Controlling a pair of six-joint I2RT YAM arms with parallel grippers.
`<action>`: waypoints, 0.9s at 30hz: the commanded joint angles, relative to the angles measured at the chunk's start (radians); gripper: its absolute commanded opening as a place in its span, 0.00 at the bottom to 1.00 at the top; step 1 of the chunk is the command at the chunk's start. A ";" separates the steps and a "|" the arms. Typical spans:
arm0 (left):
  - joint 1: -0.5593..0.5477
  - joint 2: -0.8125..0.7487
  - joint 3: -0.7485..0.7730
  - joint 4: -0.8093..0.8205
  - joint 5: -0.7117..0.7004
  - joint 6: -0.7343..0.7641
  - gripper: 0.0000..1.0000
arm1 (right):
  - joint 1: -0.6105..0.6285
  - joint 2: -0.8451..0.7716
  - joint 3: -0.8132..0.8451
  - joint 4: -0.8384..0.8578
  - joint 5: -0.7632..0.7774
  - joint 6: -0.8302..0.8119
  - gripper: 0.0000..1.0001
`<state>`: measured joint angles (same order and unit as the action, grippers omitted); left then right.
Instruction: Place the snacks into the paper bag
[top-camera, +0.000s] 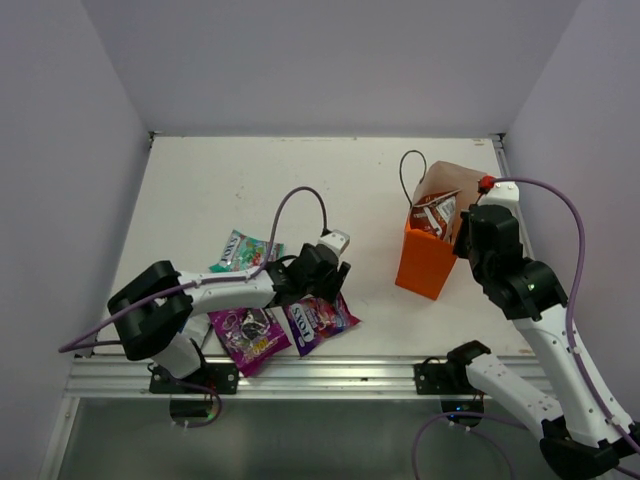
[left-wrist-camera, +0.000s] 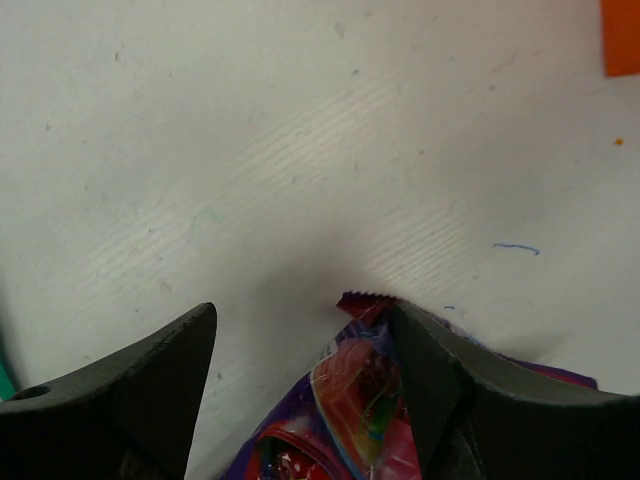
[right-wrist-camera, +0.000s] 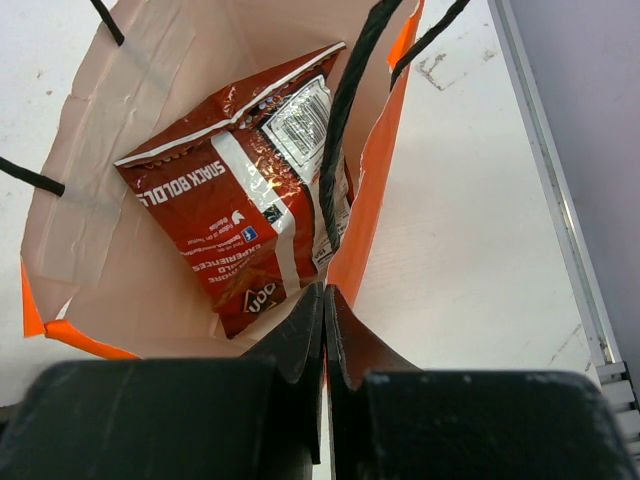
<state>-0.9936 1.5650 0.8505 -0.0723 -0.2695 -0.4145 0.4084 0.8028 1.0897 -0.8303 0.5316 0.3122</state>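
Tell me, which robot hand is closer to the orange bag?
Right. The right gripper sits at the rim of the paper bag; the left gripper is far off, over a snack packet.

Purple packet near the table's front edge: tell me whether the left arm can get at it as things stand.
Probably yes. The left gripper hangs open right over the purple packet, whose top edge shows between the jaws in the left wrist view, and nothing lies on top of it.
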 joint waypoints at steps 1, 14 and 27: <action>-0.011 -0.019 -0.007 -0.067 -0.097 -0.102 0.75 | 0.000 -0.007 0.006 0.022 0.015 -0.013 0.00; -0.151 0.136 0.013 -0.061 -0.045 -0.205 0.11 | 0.000 -0.013 0.003 0.020 0.015 -0.012 0.00; -0.155 0.026 0.477 -0.176 -0.315 0.002 0.00 | 0.000 -0.017 0.001 0.022 0.011 -0.013 0.00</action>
<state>-1.1477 1.6951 1.1408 -0.2665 -0.4492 -0.5091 0.4084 0.7956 1.0882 -0.8303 0.5312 0.3122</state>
